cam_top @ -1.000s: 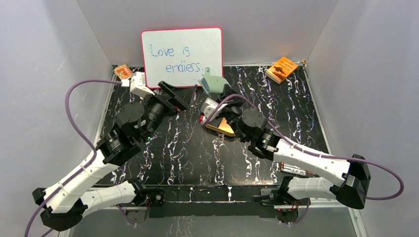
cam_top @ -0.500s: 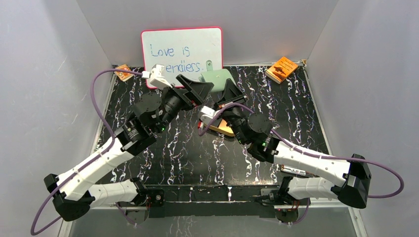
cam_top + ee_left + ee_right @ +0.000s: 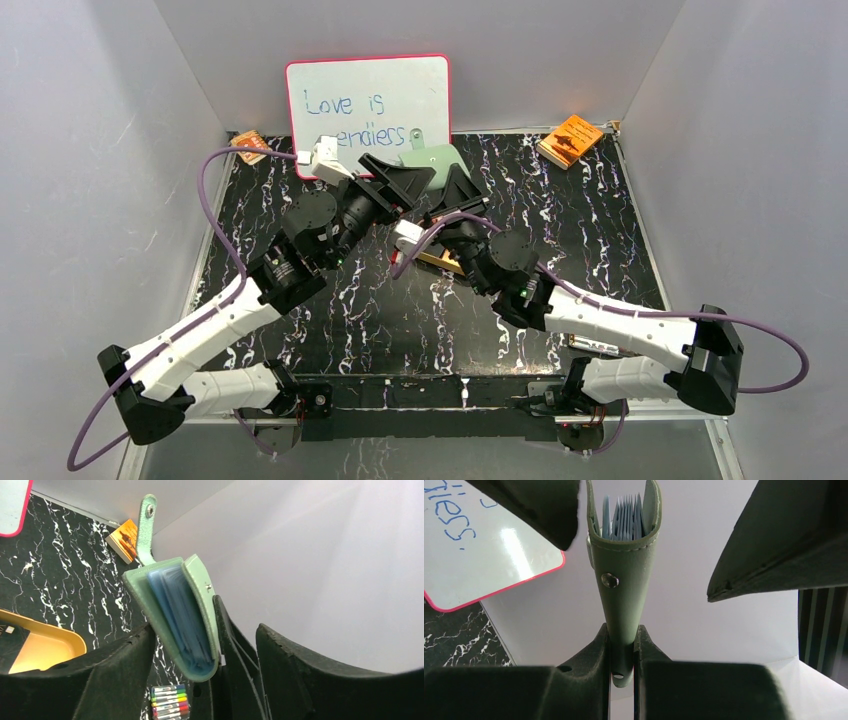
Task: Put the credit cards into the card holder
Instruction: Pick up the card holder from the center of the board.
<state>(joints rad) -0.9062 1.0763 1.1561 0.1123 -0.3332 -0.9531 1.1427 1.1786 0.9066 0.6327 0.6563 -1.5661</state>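
Robot lab test booth

Two white robot arms (image 3: 210, 325) are bolted to the near edge of a black marbled table (image 3: 400, 310), boxed in by plain grey panels (image 3: 90, 150), with a handwritten whiteboard (image 3: 370, 100) propped at the back.

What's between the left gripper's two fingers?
The card holder, pinched by the right gripper; the left wrist and right wrist views show it.

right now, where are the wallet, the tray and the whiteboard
wallet (image 3: 624, 610): right wrist view, on its green outer face below the snap
tray (image 3: 42, 650): left wrist view, on its bare gold floor
whiteboard (image 3: 370, 80): top view, on the blank white above the writing
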